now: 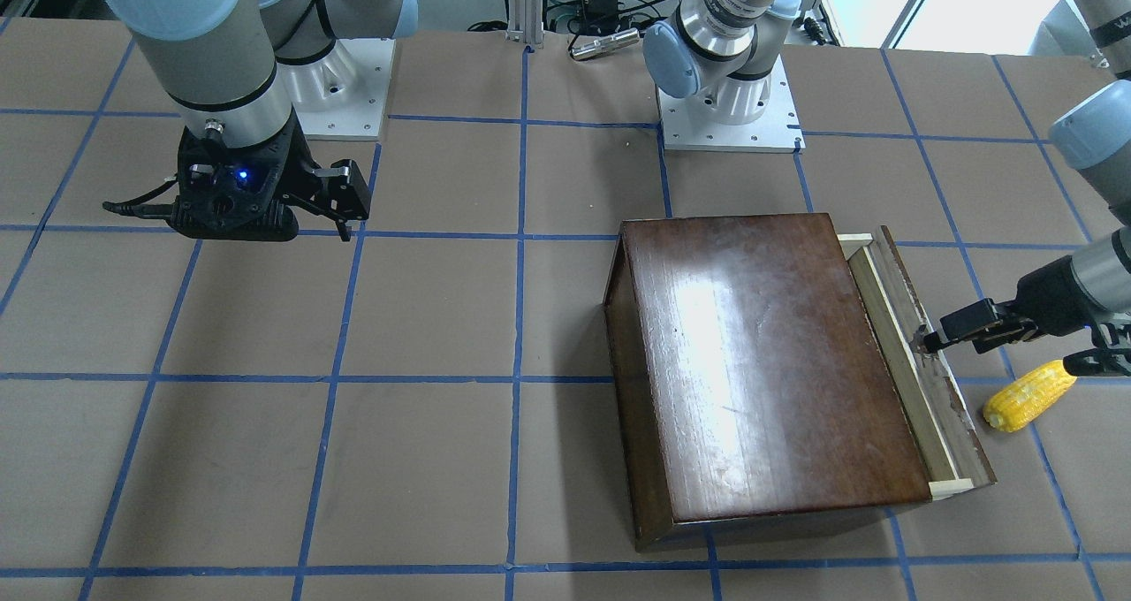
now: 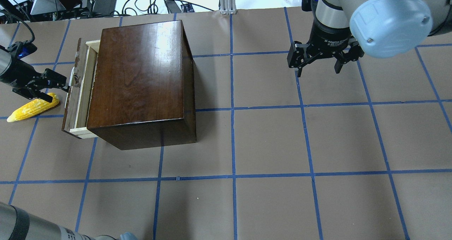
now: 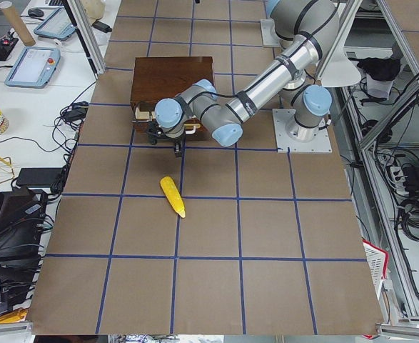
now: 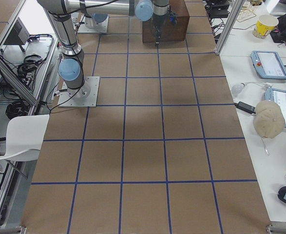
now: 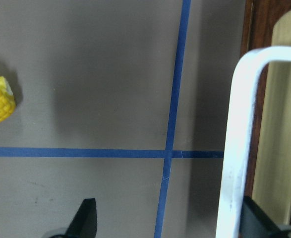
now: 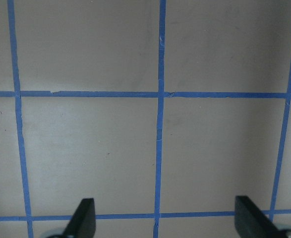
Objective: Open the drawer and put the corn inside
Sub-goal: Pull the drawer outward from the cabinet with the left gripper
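Observation:
The dark-brown wooden box (image 2: 141,74) stands on the table, and it also shows in the front view (image 1: 769,362). Its drawer (image 2: 76,99) is pulled out a short way and shows a strip of pale wood. My left gripper (image 2: 58,91) is open at the drawer's white handle (image 5: 237,148), which lies between the fingers, close against one finger (image 5: 257,218). The yellow corn (image 2: 31,108) lies on the table just beside the drawer front, partly under my left gripper (image 1: 998,353). My right gripper (image 2: 317,70) is open and empty, pointing down, far from the box.
The table is brown with blue tape grid lines (image 2: 233,109). The arm bases (image 1: 729,119) stand at the robot's edge. Cables and gear (image 2: 70,3) lie beyond the far edge. Side tables hold tablets and a cup (image 4: 267,22).

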Tool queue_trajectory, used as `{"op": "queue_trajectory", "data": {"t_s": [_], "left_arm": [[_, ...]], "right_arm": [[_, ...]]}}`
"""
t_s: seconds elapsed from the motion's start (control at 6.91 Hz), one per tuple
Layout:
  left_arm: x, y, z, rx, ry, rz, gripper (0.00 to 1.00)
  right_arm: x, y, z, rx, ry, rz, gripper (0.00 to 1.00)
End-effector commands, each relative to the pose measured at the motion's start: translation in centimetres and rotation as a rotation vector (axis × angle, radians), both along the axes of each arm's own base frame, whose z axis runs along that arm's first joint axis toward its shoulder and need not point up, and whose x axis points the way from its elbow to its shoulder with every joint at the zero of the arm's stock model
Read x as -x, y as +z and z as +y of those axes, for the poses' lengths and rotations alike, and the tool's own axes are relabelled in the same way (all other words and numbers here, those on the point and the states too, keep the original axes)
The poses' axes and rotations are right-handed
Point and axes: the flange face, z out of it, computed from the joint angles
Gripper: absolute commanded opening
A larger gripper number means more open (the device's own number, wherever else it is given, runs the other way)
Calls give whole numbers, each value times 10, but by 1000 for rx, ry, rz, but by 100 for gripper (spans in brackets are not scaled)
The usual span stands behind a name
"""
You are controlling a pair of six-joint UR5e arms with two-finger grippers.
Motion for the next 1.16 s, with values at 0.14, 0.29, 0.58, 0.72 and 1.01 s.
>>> {"op": "queue_trajectory", "data": {"t_s": [0.14,0.29,0.58,0.72,1.01], "left_arm": [[-13,0,4,1,23,0,100],[-15,0,5,1,24,-2,100],[-18,2,5,4,29,-4,100],[-22,2,7,4,33,-4,100],[-37,4,13,9,57,-6,100]], "right_arm": [[0,0,0,-1,0,0,100],[0,0,0,0,0,0,100],[0,0,0,0,0,0,100],[0,0,0,-1,0,0,100],[0,0,0,-1,0,0,100]]}}
